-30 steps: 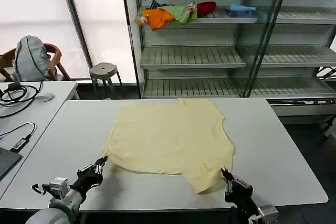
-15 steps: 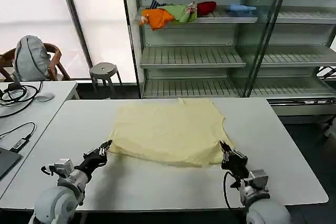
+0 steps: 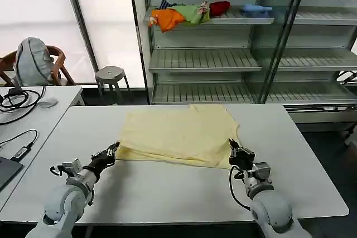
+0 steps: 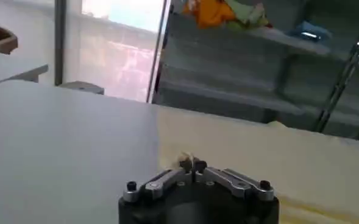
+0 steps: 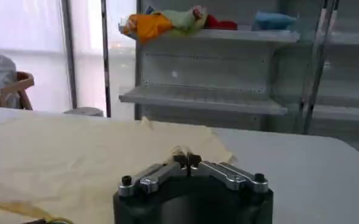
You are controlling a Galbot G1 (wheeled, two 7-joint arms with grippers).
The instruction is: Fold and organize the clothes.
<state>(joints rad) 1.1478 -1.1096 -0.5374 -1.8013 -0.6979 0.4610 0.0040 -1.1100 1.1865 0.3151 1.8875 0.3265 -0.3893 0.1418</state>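
Left gripper (image 3: 113, 150) at eight o'clock, right gripper (image 3: 233, 149) at four, both apparently pinching the shirt (image 3: 178, 135) hem; uneven travel could skew the fold.

No readable text in your views.
You find no label, brand, number or sign that can be read on anything here.

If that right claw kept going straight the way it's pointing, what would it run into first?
Likely just more of the pale yellow T-shirt, whose edge the right gripper already pinches. Beyond that lies bare table, then, much farther off, the shelving.
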